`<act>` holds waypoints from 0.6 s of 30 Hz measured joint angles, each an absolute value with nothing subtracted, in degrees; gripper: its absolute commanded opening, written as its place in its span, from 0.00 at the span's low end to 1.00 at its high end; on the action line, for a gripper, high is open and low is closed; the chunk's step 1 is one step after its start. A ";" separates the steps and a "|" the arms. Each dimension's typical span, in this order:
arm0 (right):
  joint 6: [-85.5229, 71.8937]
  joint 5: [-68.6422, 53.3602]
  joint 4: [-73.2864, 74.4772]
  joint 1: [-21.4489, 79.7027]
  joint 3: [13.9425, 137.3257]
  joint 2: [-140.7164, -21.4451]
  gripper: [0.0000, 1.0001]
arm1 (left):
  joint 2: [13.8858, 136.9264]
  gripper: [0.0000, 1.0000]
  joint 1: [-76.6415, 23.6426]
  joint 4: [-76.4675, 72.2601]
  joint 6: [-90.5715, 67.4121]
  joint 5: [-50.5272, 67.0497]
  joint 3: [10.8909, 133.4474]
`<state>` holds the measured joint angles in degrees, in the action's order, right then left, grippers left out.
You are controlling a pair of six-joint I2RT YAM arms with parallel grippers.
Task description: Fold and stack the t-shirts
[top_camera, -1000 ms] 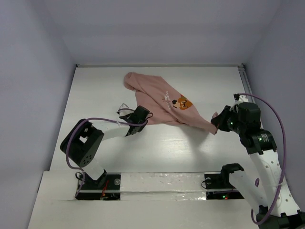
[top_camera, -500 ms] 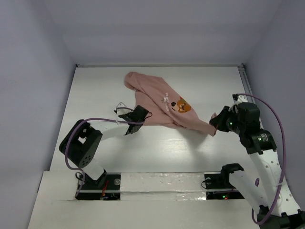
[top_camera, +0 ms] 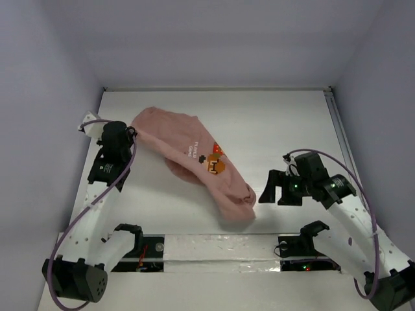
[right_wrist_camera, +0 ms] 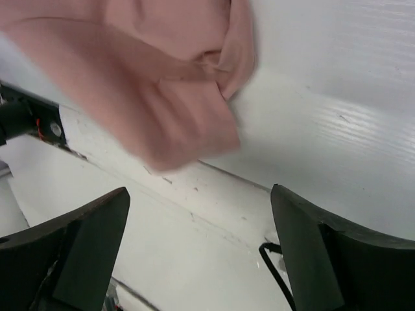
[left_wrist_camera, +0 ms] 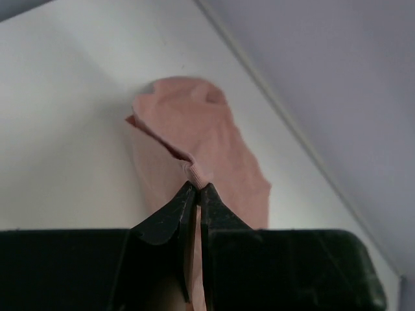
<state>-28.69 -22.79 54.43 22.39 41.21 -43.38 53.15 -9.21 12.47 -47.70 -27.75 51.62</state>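
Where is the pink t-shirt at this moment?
In the top view the t-shirt runs diagonally across the table, its far-left end pinched by the left gripper, its bunched near end lying just left of the open right gripper.

Top view takes the whole table from above its near edge; left wrist close, facing a walled edge; right wrist low over the near edge; all share the t-shirt.

Lab booth: plain walls, white table
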 measured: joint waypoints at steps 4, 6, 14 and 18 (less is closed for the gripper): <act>-28.14 -21.39 55.61 22.57 45.87 -46.65 0.88 | 55.31 0.00 -6.96 12.80 -44.86 -23.55 48.29; -29.67 -20.97 53.10 22.57 45.78 -46.92 0.86 | 55.72 0.00 -4.60 13.93 -43.79 -21.06 46.15; -36.51 -20.25 35.44 23.07 30.30 -59.79 0.86 | 54.65 0.00 2.00 13.32 -40.16 -13.89 44.47; -38.72 -20.14 25.52 24.60 29.98 -68.18 0.50 | 54.63 0.00 2.02 11.92 -39.13 -11.11 43.55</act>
<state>-38.72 -20.14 25.52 24.60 29.98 -68.18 54.63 2.02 11.92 -39.13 -11.11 43.55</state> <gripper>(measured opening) 0.706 0.013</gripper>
